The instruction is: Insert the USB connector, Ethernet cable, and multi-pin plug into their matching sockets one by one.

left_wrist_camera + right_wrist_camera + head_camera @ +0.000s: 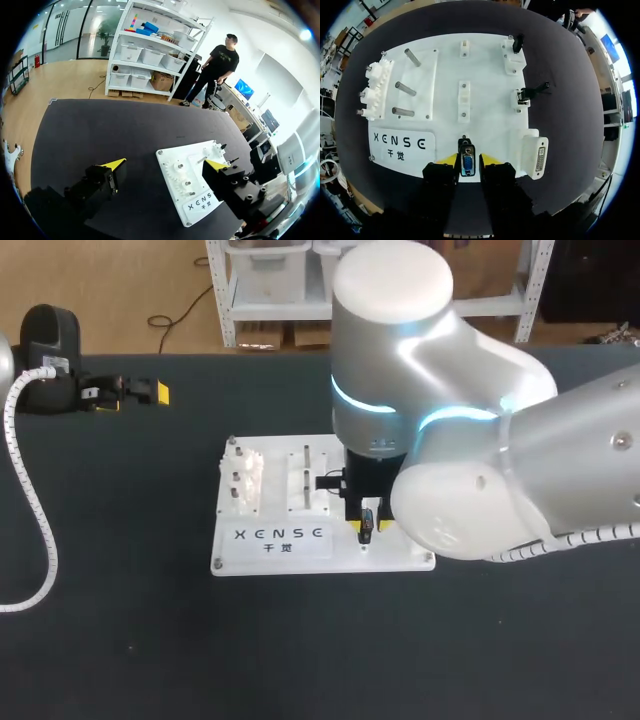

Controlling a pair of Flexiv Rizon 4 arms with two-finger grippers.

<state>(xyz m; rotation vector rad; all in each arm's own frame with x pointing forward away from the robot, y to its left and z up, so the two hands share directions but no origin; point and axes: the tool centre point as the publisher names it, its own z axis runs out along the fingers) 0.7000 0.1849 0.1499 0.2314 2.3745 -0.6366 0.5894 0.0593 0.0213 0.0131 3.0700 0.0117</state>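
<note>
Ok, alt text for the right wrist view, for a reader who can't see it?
The right claw is closing on a blue-faced multi-pin plug above the edge of a white connector board on a dark table. A white multi-pin socket sits on the board beside the claw, with three metal pegs across the board from it.

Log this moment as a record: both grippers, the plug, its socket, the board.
right gripper: closing on the multi-pin plug, over the board's edge
left gripper: open, empty, away from the board
multi-pin socket: white, on the board's corner, beside the right gripper, unfilled
board: white, flat on the dark table
</note>
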